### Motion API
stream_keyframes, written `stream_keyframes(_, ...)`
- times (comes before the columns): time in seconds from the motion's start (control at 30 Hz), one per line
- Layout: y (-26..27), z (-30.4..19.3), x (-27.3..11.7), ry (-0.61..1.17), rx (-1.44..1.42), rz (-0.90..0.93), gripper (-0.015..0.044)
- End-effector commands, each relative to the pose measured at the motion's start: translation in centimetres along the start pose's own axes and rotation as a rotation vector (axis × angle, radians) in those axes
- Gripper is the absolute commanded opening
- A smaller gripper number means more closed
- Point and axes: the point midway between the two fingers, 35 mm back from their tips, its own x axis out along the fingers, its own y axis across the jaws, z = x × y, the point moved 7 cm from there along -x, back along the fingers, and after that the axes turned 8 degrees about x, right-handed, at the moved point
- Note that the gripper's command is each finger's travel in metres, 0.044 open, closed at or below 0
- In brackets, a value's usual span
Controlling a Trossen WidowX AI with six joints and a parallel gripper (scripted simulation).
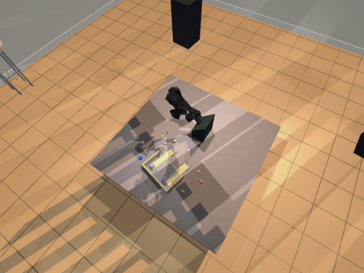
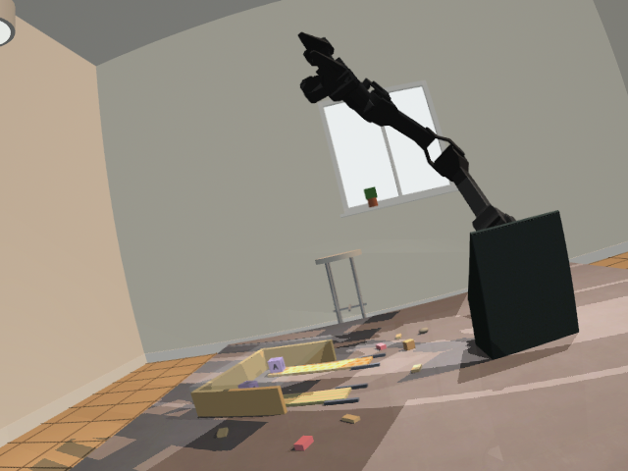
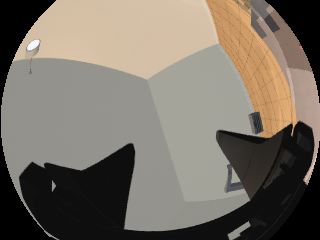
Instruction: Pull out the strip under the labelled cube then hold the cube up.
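A purple cube marked A [image 1: 152, 165] [image 2: 276, 364] sits at the far inner end of a dotted yellow-orange strip [image 1: 162, 158] [image 2: 324, 367]. A second purple cube [image 1: 163, 177] [image 2: 248, 385] is near the inner end of a plain yellow strip [image 2: 324, 396] [image 1: 182, 170]; its label and whether it touches that strip are unclear. Both strips stick out of the open side of a wooden-walled enclosure [image 1: 154, 178] [image 2: 237, 402]. My gripper [image 2: 303, 44] [image 3: 177, 142] is open and empty, raised high and far from cubes and strips; the wrist view shows mostly walls.
Thin dark bars [image 2: 340, 401] flank the strips' outer ends. A red block [image 1: 201, 181] [image 2: 303, 443], an orange cube [image 1: 174, 141] [image 2: 408, 344], a pink block [image 1: 165, 143] [image 2: 381, 346] and a blue disc [image 1: 140, 157] lie around the enclosure. The dark arm base [image 2: 527, 284] stands beyond them.
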Motion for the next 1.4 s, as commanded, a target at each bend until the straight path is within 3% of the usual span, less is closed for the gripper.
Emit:
stream_keyframes(0.0,-4.4,4.3,-0.8,-0.261,-0.280,-0.082,0.0400)
stream_keyframes(0.23,-10.1,8.6,-2.8,-0.521,-0.605,-0.293,0.0400)
stream_keyframes(0.5,-16.6,12.2,-6.8,-0.729,-0.950,-0.663,0.0400)
stream_keyframes(0.73,-22.0,14.0,-11.5,-0.803,-1.208,-1.088,0.0400)
stream_keyframes(0.93,-26.3,14.3,-16.0,-0.764,-1.373,-1.502,0.0400)
stream_keyframes(1.37,-26.7,14.3,-16.5,-0.754,-1.386,-1.547,0.0400)
